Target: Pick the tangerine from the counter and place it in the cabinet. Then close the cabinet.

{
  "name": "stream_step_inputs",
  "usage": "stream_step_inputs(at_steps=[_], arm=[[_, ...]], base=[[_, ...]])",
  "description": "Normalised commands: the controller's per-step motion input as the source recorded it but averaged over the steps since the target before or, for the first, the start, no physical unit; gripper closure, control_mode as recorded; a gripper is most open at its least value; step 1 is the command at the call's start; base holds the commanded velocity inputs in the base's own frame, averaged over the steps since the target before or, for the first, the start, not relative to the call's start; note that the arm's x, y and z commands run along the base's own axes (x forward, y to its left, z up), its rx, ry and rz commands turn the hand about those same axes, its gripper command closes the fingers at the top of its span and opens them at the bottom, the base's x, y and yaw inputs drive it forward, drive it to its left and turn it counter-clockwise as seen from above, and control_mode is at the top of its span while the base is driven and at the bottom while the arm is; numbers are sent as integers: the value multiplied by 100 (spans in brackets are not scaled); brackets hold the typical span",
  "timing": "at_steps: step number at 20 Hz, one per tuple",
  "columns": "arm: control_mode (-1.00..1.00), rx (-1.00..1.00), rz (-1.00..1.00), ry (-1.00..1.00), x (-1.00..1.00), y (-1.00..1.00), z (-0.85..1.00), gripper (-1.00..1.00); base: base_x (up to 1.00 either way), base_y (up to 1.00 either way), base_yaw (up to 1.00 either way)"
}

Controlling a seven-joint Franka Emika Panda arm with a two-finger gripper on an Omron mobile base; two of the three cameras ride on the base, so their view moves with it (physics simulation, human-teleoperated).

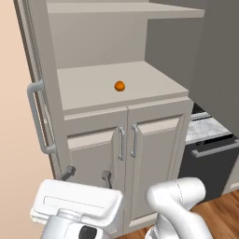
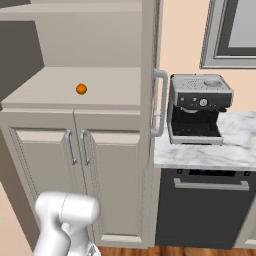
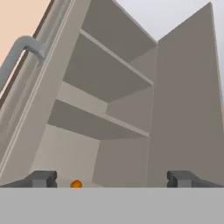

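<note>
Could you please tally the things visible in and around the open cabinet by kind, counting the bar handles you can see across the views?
Tangerine, on the cabinet shelf: 1
Coffee machine, on the counter: 1
Grey bar handles, upper doors: 2
Grey bar handles, lower doors: 2
Dark appliance handle: 1
Total: 7

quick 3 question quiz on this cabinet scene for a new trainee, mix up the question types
1. True or false: the tangerine lies on the cabinet bottom shelf.
2. The gripper jaws are: A) shut on the fruit, B) open and empty, C) shut on a handle.
3. Fill in: on the counter stands a ____ machine.

Key: 1 true; 2 B; 3 coffee.
</note>
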Motion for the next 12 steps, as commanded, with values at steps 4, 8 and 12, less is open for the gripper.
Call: stream_step_inputs(at_steps=[4, 8, 12], arm=[[-100, -14, -1, -14, 14, 48, -13, -100], [-100, -13, -3, -12, 23, 47, -7, -100], [-100, -4, -5, -4, 55, 18, -7, -100]], base=[[0, 0, 0], [0, 0, 0], [0, 0, 0]])
